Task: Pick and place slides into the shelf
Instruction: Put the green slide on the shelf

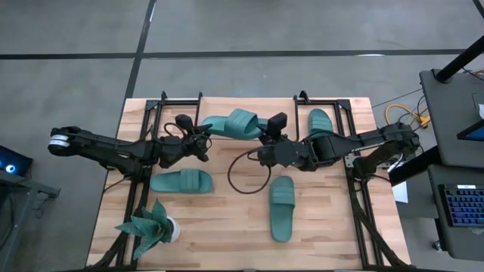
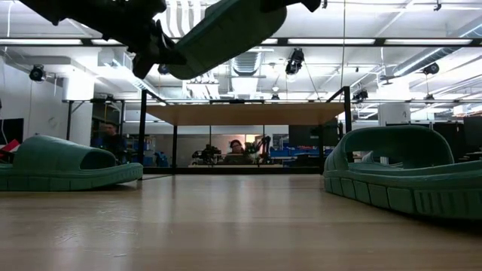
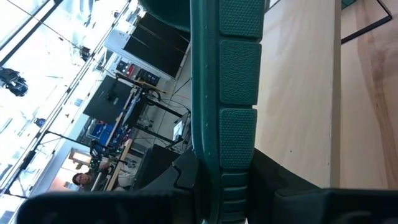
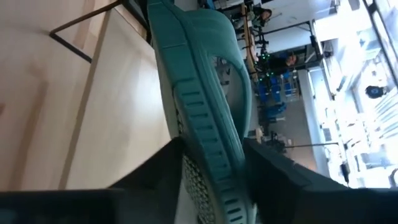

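One teal slide hangs in the air between both grippers, over the far middle of the table; in the low view this slide is above the shelf, whose light-wood top stands on thin black legs. My left gripper is shut on its left end and my right gripper on its right end. Two more slides rest sole-down on the table: one left of centre, one nearer. Another slide lies by the far right. My left gripper pinches the slide's end away from the strap, the ribbed sole edge between its two fingers, coming level from the table's left. My right gripper pinches the end near the strap, the sole's side between its fingers, coming from the right. The slide is lifted clear.
A spiky green plant in a white pot stands at the near left. A dark cable loop lies mid-table. Black metal frames run along the left and right sides. Bare wood shows near the front centre.
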### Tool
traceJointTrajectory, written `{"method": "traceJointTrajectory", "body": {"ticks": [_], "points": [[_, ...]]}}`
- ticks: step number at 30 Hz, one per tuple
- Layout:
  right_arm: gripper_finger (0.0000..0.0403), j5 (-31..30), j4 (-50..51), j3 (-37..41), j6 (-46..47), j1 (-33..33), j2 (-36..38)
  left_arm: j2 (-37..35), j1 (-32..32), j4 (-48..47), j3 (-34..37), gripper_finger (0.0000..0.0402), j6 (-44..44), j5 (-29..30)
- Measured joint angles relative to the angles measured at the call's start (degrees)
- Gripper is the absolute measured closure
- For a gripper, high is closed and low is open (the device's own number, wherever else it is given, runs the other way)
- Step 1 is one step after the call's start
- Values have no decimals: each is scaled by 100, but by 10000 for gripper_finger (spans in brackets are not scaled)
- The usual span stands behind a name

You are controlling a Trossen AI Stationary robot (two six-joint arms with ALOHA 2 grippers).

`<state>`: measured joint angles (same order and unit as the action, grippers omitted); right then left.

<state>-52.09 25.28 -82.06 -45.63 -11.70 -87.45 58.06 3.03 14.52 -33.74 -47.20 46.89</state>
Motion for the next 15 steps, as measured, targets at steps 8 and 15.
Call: {"method": "traceJointTrajectory", "body": {"ticks": [8,15], "points": [[370,48,129,0,256,10,2,-2,-4,28,0,348,4,13],[370,26,109,0,320,9,2,-2,-4,124,2,279,39,-6]]}}
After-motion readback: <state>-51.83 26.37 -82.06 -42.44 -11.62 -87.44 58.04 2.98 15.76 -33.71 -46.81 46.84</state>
